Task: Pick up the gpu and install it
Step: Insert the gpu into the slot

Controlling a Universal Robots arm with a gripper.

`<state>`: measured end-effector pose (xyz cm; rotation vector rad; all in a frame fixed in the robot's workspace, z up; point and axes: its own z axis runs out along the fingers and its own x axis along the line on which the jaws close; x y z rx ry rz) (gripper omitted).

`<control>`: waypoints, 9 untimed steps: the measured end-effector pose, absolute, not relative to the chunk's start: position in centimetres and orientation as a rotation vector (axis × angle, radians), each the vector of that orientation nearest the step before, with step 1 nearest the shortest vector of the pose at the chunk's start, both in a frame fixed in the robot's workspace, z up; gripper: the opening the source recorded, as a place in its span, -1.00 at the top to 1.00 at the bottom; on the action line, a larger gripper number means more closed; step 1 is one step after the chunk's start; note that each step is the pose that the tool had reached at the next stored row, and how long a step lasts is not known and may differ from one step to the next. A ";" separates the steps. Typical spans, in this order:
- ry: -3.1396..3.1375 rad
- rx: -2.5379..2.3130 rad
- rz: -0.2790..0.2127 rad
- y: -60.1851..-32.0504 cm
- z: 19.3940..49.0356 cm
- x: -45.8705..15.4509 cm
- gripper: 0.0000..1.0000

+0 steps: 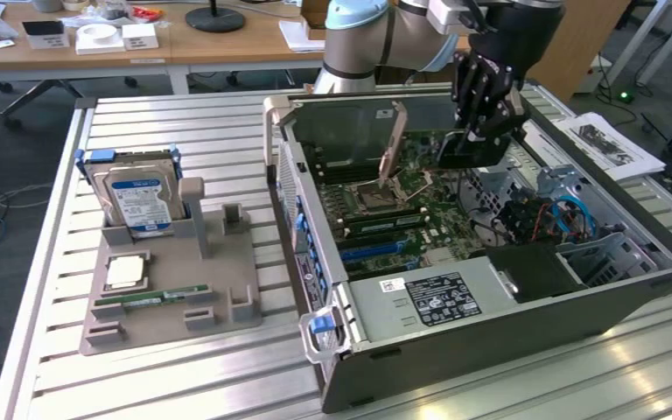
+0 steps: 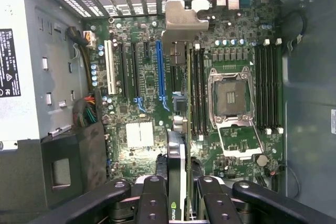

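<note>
Jaws partly closed on the gpu (image 1: 469, 153), gripping its top edge. The card hangs in the upper right-centre of the exterior view, above the motherboard (image 1: 401, 219) of the open computer case (image 1: 488, 324) on the desk (image 1: 196, 367). Wrist view: gpu (image 2: 176, 156) edge-on, silver bracket (image 2: 184, 22) toward the case's rear, lined up between the blue slot (image 2: 159, 72) and CPU socket (image 2: 229, 95).

Black gpu (image 2: 177, 161) — silver bracket (image 2: 184, 19); green motherboard (image 2: 142, 103) — blue slot (image 2: 159, 72).
</note>
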<state>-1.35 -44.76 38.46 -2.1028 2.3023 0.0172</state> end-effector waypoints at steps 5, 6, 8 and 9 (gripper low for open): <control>2.284 -2.125 0.020 -44.8 38.4 -1.3 0.47; 2.283 -2.125 0.020 -44.8 38.4 -1.3 0.47; 2.283 -2.125 0.020 -44.8 38.4 -1.3 0.47; 2.283 -2.125 0.020 -44.8 38.4 -1.3 0.47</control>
